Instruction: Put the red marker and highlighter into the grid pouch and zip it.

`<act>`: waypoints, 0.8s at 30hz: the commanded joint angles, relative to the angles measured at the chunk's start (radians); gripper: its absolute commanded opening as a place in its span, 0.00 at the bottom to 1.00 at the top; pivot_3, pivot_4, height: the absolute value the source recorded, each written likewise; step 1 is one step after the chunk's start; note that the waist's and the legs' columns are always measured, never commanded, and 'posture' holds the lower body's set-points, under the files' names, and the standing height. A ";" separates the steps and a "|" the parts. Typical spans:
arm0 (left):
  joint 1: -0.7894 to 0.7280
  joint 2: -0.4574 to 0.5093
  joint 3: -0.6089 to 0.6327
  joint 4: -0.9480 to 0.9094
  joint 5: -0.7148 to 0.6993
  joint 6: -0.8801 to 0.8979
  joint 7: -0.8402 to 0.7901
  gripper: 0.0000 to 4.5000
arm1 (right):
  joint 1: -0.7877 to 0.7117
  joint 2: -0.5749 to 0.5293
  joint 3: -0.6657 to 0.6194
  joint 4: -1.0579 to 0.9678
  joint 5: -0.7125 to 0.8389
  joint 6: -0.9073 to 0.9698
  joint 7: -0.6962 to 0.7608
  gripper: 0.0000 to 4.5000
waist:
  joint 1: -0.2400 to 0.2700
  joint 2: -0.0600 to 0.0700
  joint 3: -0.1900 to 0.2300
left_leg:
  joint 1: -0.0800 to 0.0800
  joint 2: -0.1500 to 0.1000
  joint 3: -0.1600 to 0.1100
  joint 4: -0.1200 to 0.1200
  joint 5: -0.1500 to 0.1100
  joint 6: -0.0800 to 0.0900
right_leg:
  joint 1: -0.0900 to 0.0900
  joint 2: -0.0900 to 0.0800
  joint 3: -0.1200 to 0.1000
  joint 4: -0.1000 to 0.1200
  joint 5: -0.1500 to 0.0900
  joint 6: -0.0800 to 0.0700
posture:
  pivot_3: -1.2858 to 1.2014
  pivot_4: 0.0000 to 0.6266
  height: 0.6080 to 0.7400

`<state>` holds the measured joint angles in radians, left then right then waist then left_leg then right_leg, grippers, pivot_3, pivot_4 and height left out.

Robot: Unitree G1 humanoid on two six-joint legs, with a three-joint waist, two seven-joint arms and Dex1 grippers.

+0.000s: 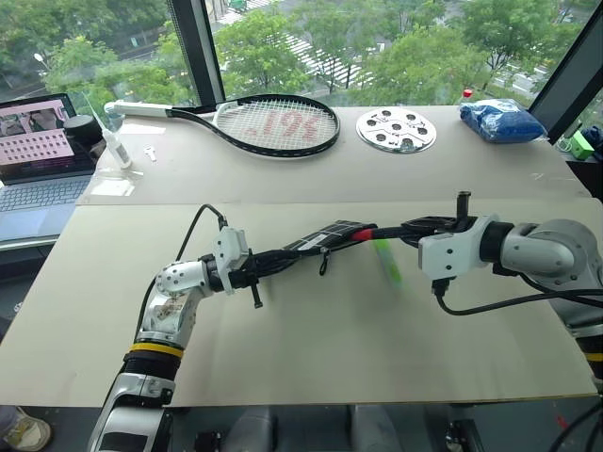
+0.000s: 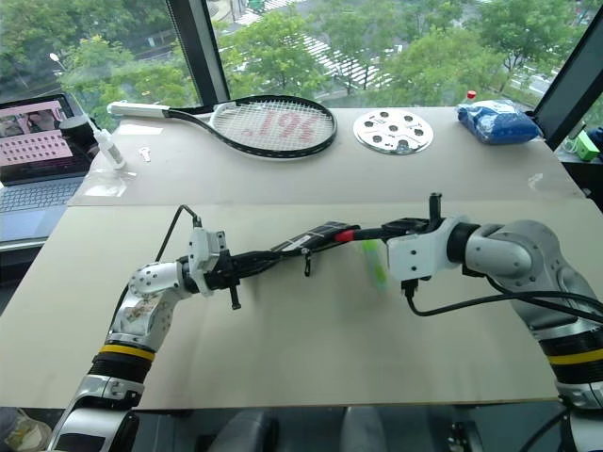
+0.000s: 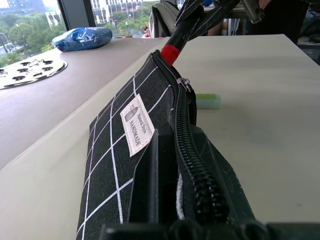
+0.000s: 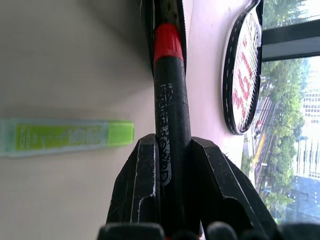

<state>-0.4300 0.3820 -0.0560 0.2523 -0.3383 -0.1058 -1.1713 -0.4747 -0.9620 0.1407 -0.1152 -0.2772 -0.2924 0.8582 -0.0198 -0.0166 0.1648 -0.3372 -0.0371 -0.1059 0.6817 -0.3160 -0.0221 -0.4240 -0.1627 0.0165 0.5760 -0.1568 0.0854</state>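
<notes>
My left gripper (image 1: 281, 256) is shut on one end of the grid pouch (image 1: 325, 237), holding it above the table with the zipper side up. The pouch is black with white grid lines and a small white label (image 3: 136, 125). My right gripper (image 4: 171, 150) is shut on the red marker (image 4: 169, 85), gripping its black barrel. The marker's red end (image 1: 364, 234) sits at the pouch's open mouth, and its tip is hidden inside. The light green highlighter (image 1: 386, 261) lies flat on the table just under and beside the marker, touched by neither gripper.
A tennis racket (image 1: 273, 124), a round perforated metal disc (image 1: 397, 129) and a blue bag (image 1: 501, 121) lie along the far side of the table. A laptop (image 1: 38, 155) and a white bottle (image 1: 113, 143) stand at the far left.
</notes>
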 commanded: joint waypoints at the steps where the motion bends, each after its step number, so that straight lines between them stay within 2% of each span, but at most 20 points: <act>1: -0.026 -0.006 -0.003 -0.015 -0.012 -0.010 -0.010 0.00 | -0.049 0.045 0.035 -0.019 -0.033 -0.028 -0.015 0.12 | 0.000 0.000 0.000 | 0.000 0.000 0.000 0.000 0.000 0.000 | 0.000 0.000 0.000 0.000 0.000 0.000 | 0.52 0.24 1.00; 9: -0.045 -0.015 -0.010 0.005 -0.010 -0.012 -0.024 0.00 | -0.120 0.208 0.186 0.011 -0.162 -0.117 -0.056 0.12 | -0.001 0.000 0.000 | 0.000 0.000 0.000 0.000 0.001 -0.001 | 0.000 0.000 0.000 0.000 0.000 0.000 | 0.52 0.24 1.00; 17: -0.039 -0.013 -0.009 -0.007 -0.014 -0.008 -0.030 0.00 | -0.149 0.272 0.254 0.153 -0.231 -0.265 -0.133 0.12 | -0.001 0.000 0.000 | 0.000 0.000 0.000 0.000 0.001 -0.002 | 0.000 0.000 0.000 0.000 0.000 0.000 | 0.52 0.24 1.00; 19: -0.034 -0.011 -0.007 -0.012 -0.014 -0.006 -0.029 0.00 | -0.138 0.279 0.236 0.166 -0.179 -0.194 -0.087 0.35 | -0.001 0.000 0.000 | 0.000 0.000 0.000 0.000 0.001 -0.002 | -0.001 0.000 0.000 0.000 0.000 0.000 | 0.52 0.24 1.00; 21: -0.031 -0.008 -0.004 -0.018 -0.014 -0.004 -0.027 0.00 | -0.151 0.285 0.201 0.193 -0.185 -0.133 -0.103 0.47 | -0.002 0.000 0.000 | 0.000 0.000 0.000 0.000 0.004 -0.007 | 0.000 0.000 0.000 0.000 0.000 0.000 | 0.52 0.24 1.00; 23: -0.022 -0.004 -0.002 -0.026 -0.016 -0.002 -0.025 0.00 | -0.172 0.259 0.167 0.206 -0.140 -0.096 -0.066 0.63 | -0.002 0.000 0.000 | 0.000 0.000 0.000 0.000 0.004 -0.006 | 0.000 0.000 0.000 0.000 0.000 0.000 | 0.52 0.24 1.00; 24: -0.017 -0.001 -0.001 -0.030 -0.017 -0.001 -0.024 0.00 | -0.180 0.250 0.142 0.206 -0.100 -0.066 -0.048 0.63 | -0.002 0.000 0.000 | 0.000 0.000 0.000 0.000 0.003 -0.006 | 0.000 0.000 0.000 0.000 0.000 0.000 | 0.52 0.24 1.00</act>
<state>-0.4520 0.3710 -0.0758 0.2710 -0.3340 -0.1042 -1.1955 -0.6306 -0.6806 0.3604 0.0811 -0.4329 -0.4150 0.7847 -0.0221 -0.0166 0.1647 -0.3372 -0.0372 -0.1059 0.6815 -0.3126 -0.0281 -0.4244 -0.1625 0.0164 0.5763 -0.1565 0.0848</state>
